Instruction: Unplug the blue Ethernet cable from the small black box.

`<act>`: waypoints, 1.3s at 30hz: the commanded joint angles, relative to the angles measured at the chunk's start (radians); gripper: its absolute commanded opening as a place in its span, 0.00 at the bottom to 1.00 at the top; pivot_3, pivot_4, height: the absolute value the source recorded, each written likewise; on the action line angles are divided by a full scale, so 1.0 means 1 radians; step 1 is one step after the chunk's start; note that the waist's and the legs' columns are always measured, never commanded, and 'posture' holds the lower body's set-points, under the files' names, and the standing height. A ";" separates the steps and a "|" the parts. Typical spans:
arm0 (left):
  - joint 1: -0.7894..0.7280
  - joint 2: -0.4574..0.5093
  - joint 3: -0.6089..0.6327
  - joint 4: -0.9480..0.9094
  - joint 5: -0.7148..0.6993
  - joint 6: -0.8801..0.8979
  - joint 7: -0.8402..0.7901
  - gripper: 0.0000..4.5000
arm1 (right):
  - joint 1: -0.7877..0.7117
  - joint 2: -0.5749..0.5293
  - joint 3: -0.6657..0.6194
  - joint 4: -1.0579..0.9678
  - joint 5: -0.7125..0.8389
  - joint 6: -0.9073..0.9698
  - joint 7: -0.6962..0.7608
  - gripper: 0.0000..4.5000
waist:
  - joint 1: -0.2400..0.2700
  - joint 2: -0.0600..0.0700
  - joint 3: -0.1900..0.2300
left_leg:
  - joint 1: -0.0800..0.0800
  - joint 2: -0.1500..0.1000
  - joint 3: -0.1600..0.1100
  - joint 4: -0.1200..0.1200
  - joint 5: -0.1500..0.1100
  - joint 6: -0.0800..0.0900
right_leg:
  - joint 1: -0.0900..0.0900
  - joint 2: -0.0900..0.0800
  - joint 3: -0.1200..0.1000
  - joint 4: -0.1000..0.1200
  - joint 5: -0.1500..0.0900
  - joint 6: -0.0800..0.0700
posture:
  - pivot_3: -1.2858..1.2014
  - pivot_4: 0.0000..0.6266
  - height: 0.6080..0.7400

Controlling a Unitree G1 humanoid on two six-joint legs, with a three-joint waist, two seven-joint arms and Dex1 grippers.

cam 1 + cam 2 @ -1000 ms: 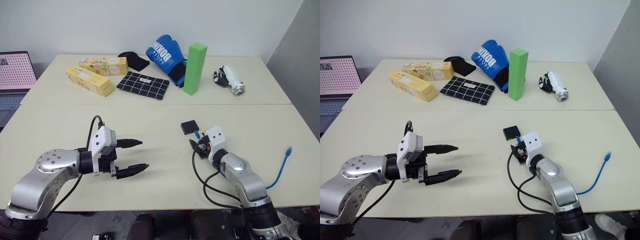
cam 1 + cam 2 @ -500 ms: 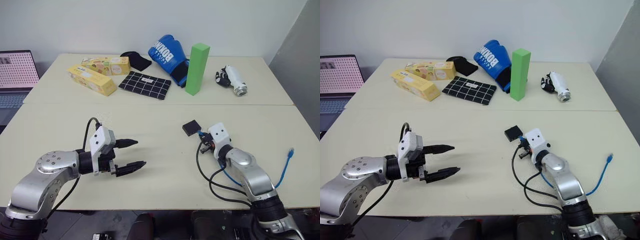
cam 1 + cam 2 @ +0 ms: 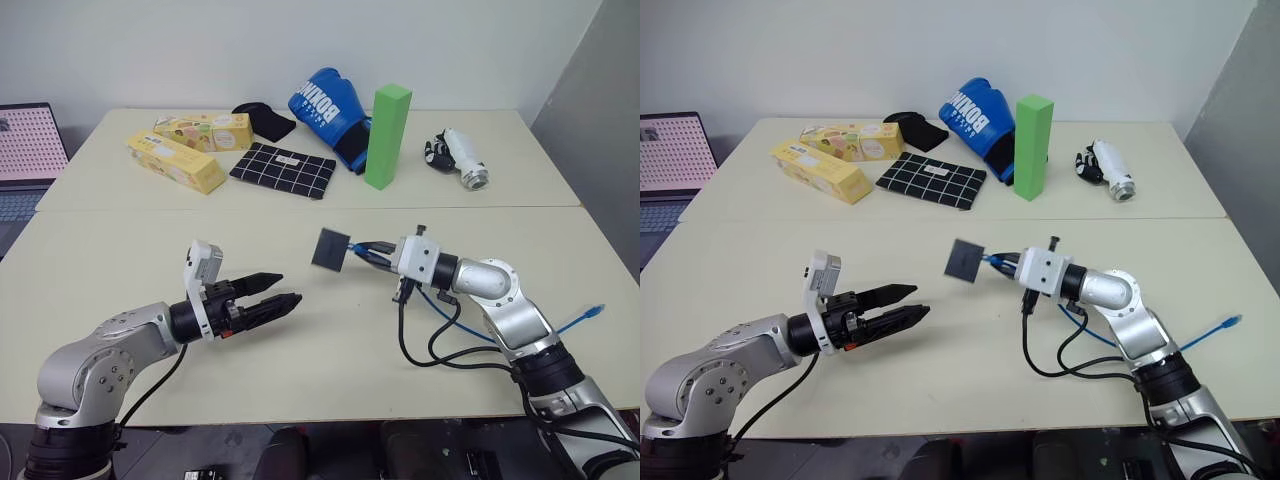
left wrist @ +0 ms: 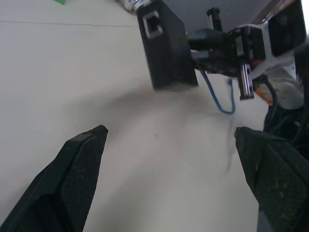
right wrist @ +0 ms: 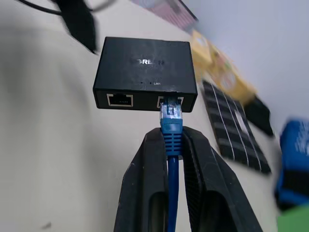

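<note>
The right wrist view is showing the blue Ethernet cable (image 5: pixel 172 140) pinched between the closed fingers of the right gripper (image 5: pixel 173 145), its plug seated in one of two ports on the small black box (image 5: pixel 145 74). In the head views the box is hanging clear of the table (image 3: pixel 120 260), just beyond those jaws. The left gripper (image 3: pixel 281 302) is standing wide open, empty, pointing toward the box.
</note>
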 commanded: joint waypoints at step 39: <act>-0.014 -0.028 -0.147 0.075 0.187 -0.230 -0.150 0.18 | -0.115 -0.010 0.047 0.051 0.000 -0.289 0.151 0.43 | 0.005 0.000 0.000 | 0.000 0.000 -0.001 0.000 0.000 0.000 | 0.000 0.000 0.000 0.000 0.000 0.000 | 0.52 0.24 1.00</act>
